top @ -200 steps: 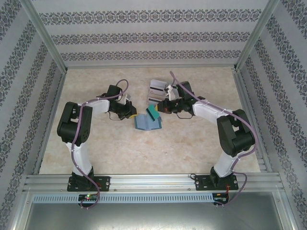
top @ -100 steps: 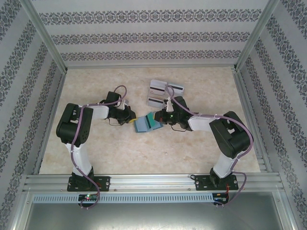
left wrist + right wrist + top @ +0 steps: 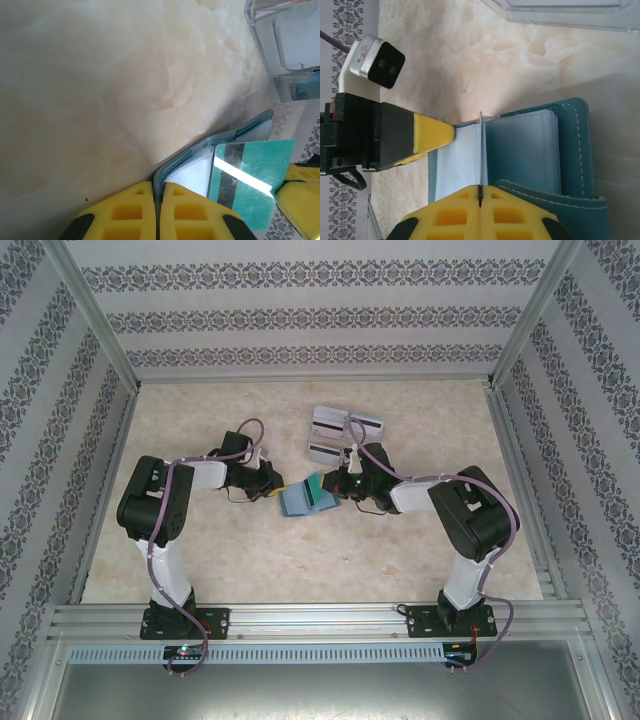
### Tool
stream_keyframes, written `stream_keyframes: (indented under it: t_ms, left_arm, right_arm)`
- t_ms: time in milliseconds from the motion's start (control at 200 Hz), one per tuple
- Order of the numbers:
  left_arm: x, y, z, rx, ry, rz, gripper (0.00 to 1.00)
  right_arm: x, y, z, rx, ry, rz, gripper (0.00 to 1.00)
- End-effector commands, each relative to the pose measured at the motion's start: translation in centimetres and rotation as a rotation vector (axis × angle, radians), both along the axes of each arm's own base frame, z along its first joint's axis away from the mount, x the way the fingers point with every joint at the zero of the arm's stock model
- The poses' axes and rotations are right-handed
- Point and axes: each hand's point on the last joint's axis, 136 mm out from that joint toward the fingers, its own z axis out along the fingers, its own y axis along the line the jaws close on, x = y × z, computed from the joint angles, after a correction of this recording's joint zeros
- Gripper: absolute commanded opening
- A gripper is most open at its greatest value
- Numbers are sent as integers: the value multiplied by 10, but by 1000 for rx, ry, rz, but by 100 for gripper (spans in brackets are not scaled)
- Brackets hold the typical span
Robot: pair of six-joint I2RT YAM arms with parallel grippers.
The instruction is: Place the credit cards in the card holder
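A pale marble-patterned counter (image 3: pixel 200 560) seen from above, with two robot arms reaching in toward its middle; between them lies the card holder (image 3: pixel 297 502), a slate-blue folding wallet, lying open. The left end effector (image 3: pixel 272 485) is clamped on the holder's left edge; in its wrist view the yellow fingers (image 3: pixel 125 215) pinch the cover's rim with no gap between them. The right end effector (image 3: pixel 333 483) is closed tight on a teal card (image 3: pixel 315 486) with a dark stripe, held on its edge over the open holder; in the right wrist view the card shows as a thin line rising from between the pressed-together pads, its far edge reaching the clear sleeves (image 3: pixel 520 145) inside the holder; it seems to be at the mouth of a sleeve, though which sleeve cannot be told. Three white-grey cards (image 3: pixel 335 425) with dark stripes lie flat in clear plastic cases on the counter just beyond the right end effector, close to one another; one of the cases (image 3: pixel 285 45) sits on the counter beyond the holder.
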Motion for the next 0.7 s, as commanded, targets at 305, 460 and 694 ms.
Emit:
stream_keyframes:
  t_ms: [305, 460, 694]
  left_arm:
    - [1, 6, -1, 26, -12, 23, 4]
    - [1, 6, -1, 26, -12, 21, 4]
    - [3, 7, 0, 27, -15, 23, 4]
  right_arm:
    - [-7, 13, 2, 50, -6, 49, 0]
    - [-13, 14, -2, 42, 1, 66, 0]
    - [-25, 11, -7, 43, 31, 80, 0]
